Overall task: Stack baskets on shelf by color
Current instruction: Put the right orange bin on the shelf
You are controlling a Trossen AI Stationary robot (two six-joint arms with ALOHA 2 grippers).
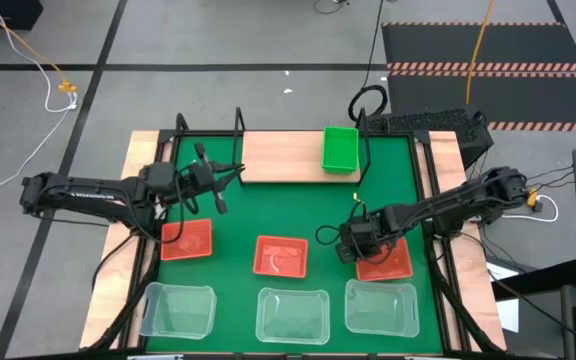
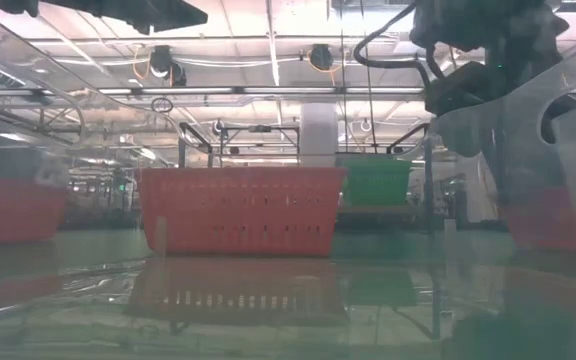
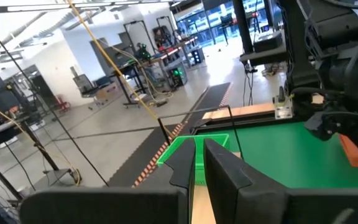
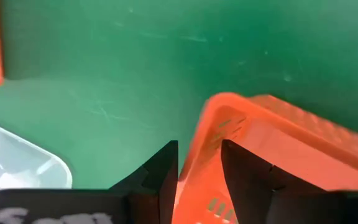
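Green baskets (image 1: 340, 148) sit on the right end of the light-wood shelf (image 1: 278, 157) at the mat's far side. Three red baskets stand in a row mid-mat: left (image 1: 186, 240), middle (image 1: 280, 256) and right (image 1: 386, 260). Three clear baskets (image 1: 293, 315) line the near edge. My left gripper (image 1: 236, 175) hovers shut at the shelf's left end, pointing toward the green baskets (image 3: 194, 146). My right gripper (image 1: 354, 245) is down at the right red basket's left edge, part open around it. My right gripper is about to grip the right red basket by its side wall near a corner (image 4: 201, 162). The wall is between the two fingers (image 4: 244, 177), one inside the basket and one outside. The fingers come from above, pointing down. The basket is not yet lifted.
Black metal frame posts (image 1: 238, 125) rise at the shelf's ends and along the mat's far corners. Bare green mat (image 1: 298, 205) lies between the shelf and the red row. The shelf's left and middle parts are bare wood. In the low view the clear baskets blur the foreground (image 2: 568, 200).
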